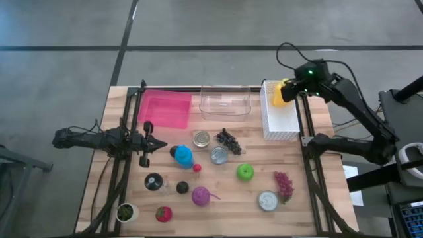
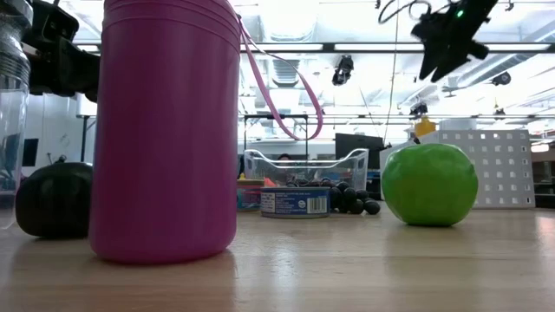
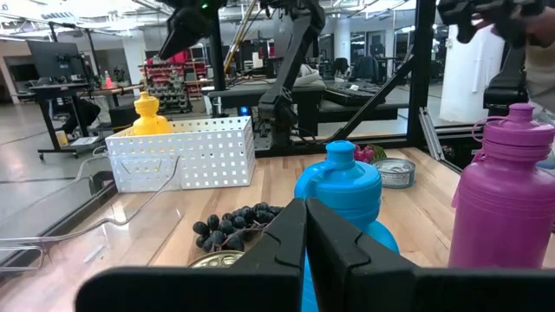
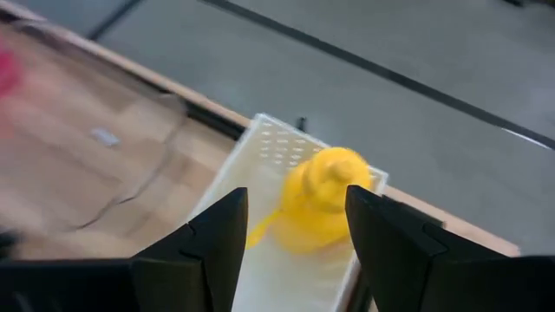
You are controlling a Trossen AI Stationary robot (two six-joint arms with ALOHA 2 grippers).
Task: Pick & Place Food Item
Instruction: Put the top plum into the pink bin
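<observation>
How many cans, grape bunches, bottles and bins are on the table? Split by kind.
Tin cans: 3
Grape bunches, dark and reddish: 2
Bottles, blue, magenta, yellow and clear: 4
Bins, pink, clear and white: 3
Total: 12

White basket [image 1: 280, 119] sits at table's [image 1: 310, 218] back right corner with the yellow bottle in its far end; right gripper [image 1: 299, 84] hangs above that end, jaws apart, nothing held. Clear bin [image 1: 225, 102] just left of basket, flat tray [image 1: 164, 109] left of the bin, grapes [image 1: 228, 140] and two cans [image 1: 210, 147] before the bin. Apple [image 1: 245, 172] right of centre, bottle [image 1: 201, 196] near the front, left gripper [image 1: 158, 143] closed at left side beside the jug [image 1: 183, 156].
</observation>
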